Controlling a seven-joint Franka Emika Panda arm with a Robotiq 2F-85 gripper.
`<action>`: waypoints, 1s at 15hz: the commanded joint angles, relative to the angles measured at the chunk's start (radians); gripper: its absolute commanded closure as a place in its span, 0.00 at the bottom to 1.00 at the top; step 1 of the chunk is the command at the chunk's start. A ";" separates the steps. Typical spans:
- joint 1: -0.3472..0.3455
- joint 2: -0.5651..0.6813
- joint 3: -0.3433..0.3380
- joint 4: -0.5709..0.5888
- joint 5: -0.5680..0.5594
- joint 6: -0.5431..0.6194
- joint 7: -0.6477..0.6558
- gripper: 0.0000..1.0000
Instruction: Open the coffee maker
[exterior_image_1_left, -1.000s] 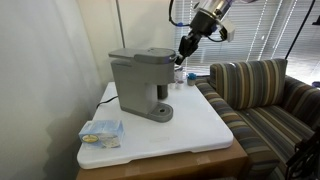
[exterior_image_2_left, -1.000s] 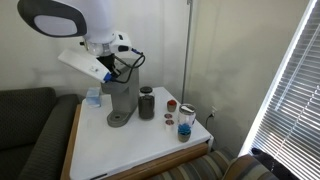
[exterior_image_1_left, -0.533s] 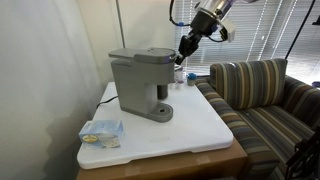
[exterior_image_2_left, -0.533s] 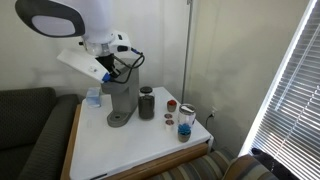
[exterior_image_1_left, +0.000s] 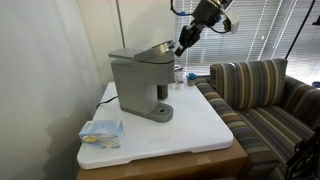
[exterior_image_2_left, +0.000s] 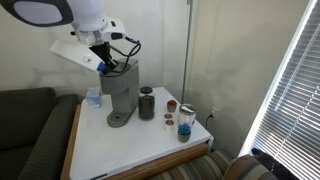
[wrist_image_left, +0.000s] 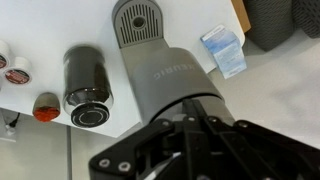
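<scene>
Coffee maker lid (exterior_image_1_left: 150, 50) newly tilted up, pincer (exterior_image_1_left: 181, 47) higher.

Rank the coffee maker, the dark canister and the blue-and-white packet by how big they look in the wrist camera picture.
1. coffee maker: by far the largest, though it is also nearest the camera.
2. dark canister.
3. blue-and-white packet: somewhat smaller than the canister.

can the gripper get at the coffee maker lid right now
Probably yes. In an exterior view the gripper is right at the lid edge of the coffee maker, which looks tilted up on that side. Nothing stands between them; the dark canister sits lower, beside the machine.
</scene>
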 joint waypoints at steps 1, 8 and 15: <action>0.011 -0.054 0.006 -0.044 0.011 0.045 -0.006 1.00; 0.019 -0.039 0.017 -0.027 0.096 0.068 -0.072 1.00; 0.022 -0.062 0.015 -0.032 0.229 0.087 -0.181 1.00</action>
